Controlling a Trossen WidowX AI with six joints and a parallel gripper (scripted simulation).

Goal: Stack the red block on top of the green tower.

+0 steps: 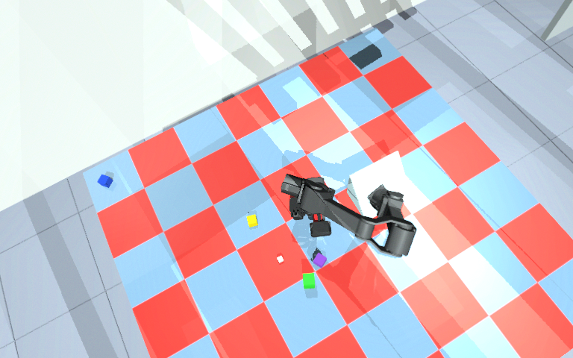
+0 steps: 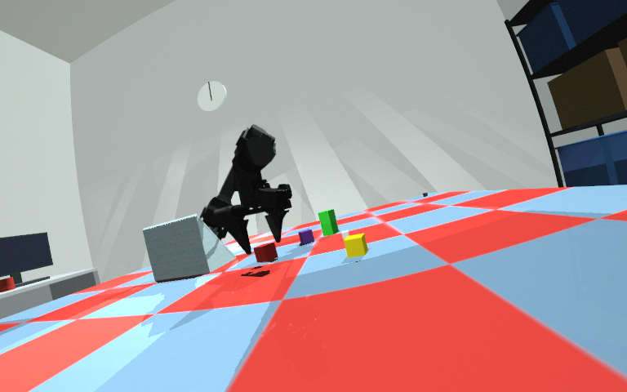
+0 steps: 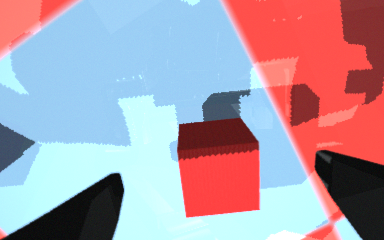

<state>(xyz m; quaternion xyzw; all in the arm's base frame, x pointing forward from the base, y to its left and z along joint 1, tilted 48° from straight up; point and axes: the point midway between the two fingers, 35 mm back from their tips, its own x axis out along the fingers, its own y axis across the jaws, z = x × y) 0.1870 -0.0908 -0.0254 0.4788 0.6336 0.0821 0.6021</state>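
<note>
Wrist view is showing the pincer (image 3: 220,200) spread wide, holding nothing, straddling the red block (image 3: 219,170) sitting ungrasped on the surface (image 3: 75,75); lifting and stacking are remaining.

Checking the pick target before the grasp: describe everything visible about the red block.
The red block is a small plain cube, matte and unmarked, sitting flat on the checkered table on a light blue square. The open gripper hangs just above it, one finger on each side, neither touching. It stands apart from the green tower.
</note>
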